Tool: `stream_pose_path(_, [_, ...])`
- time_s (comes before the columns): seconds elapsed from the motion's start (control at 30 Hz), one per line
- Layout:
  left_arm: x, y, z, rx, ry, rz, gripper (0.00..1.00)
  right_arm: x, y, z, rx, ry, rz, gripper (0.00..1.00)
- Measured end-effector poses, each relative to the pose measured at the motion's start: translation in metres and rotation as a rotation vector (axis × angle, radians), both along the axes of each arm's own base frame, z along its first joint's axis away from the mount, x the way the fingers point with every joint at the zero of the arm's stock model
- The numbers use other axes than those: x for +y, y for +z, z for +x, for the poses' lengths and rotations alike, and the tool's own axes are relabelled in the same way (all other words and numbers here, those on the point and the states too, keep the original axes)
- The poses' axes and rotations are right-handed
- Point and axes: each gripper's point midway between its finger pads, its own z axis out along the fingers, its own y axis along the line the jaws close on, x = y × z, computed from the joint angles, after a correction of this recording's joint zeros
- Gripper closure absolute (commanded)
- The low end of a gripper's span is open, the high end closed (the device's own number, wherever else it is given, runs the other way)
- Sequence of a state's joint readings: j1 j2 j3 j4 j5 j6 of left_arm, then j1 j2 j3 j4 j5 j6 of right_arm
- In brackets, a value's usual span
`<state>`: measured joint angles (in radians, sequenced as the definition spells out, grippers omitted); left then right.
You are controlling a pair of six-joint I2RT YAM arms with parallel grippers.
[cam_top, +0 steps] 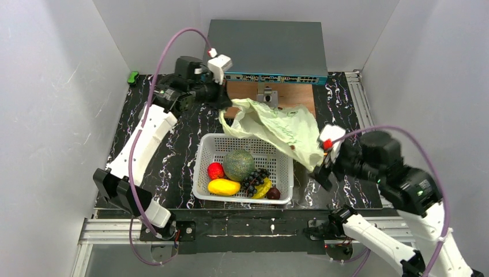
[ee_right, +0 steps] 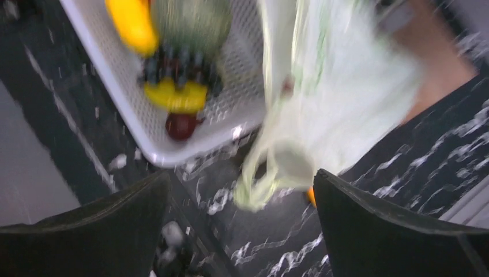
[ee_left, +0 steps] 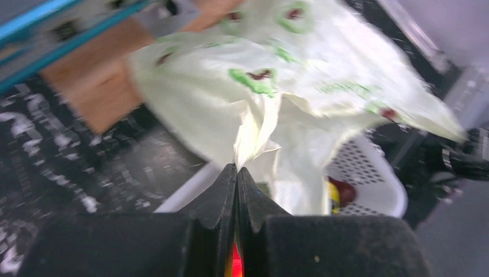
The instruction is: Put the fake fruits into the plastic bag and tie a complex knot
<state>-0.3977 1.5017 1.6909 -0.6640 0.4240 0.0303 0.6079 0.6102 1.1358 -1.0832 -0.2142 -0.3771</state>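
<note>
Top camera: I see the plastic bag (cam_top: pixel 277 128) stretched above the white basket's (cam_top: pixel 200 167) far right corner; the fake fruits (cam_top: pixel 239 165) lie in the basket. Left wrist: my left gripper (ee_left: pixel 237 173) is pressed together, pinching a bag fold. Right wrist: my right gripper (ee_right: pixel 242 213) stands spread, a bag loop dangling between its fingers (ee_right: pixel 92 231).

Ref = basket (cam_top: pixel 200 167). From above you get a clear drop onto its near + left part, fruits (cam_top: pixel 239 165) exposed. Far-right corner blocked: plastic bag (cam_top: pixel 277 124) hangs over it, stretched from left gripper (cam_top: pixel 222 103) (far-left of basket) to beside right gripper (cam_top: pixel 320 172) (right side). Table (cam_top: pixel 181 147) strip just left of basket is passable. Switch box (cam_top: pixel 265 49) walls off the far side.
</note>
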Motion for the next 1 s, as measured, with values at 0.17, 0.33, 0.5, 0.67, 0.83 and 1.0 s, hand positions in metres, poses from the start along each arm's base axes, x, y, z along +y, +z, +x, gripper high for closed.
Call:
stream_pose_path(0.17, [-0.042, 0.004, -0.028, 0.069, -0.106, -0.03, 1.0, 0.026, 0.117, 0.03, -0.182, -0.021, 0.203, 0.02])
stream_pose_path(0.33, [-0.05, 0.009, -0.028, 0.11, -0.108, -0.056, 1.0, 0.042, 0.135, 0.048, -0.209, -0.036, 0.288, 0.02])
stream_pose_path(0.5, [-0.054, 0.016, -0.035, 0.138, -0.136, -0.085, 1.0, 0.079, 0.109, 0.097, -0.206, -0.058, 0.262, 0.02])
stream_pose_path(0.67, [-0.059, 0.02, -0.043, 0.163, -0.17, -0.116, 1.0, 0.123, 0.055, 0.137, -0.193, -0.039, 0.172, 0.01])
stream_pose_path(0.83, [-0.062, 0.026, -0.052, 0.173, -0.21, -0.146, 1.0, 0.139, 0.025, 0.18, -0.265, -0.106, 0.069, 0.04])
stream_pose_path(1.0, [-0.051, 0.049, -0.062, 0.171, -0.246, -0.231, 1.0, 0.09, -0.007, 0.209, -0.311, -0.236, -0.057, 0.62])
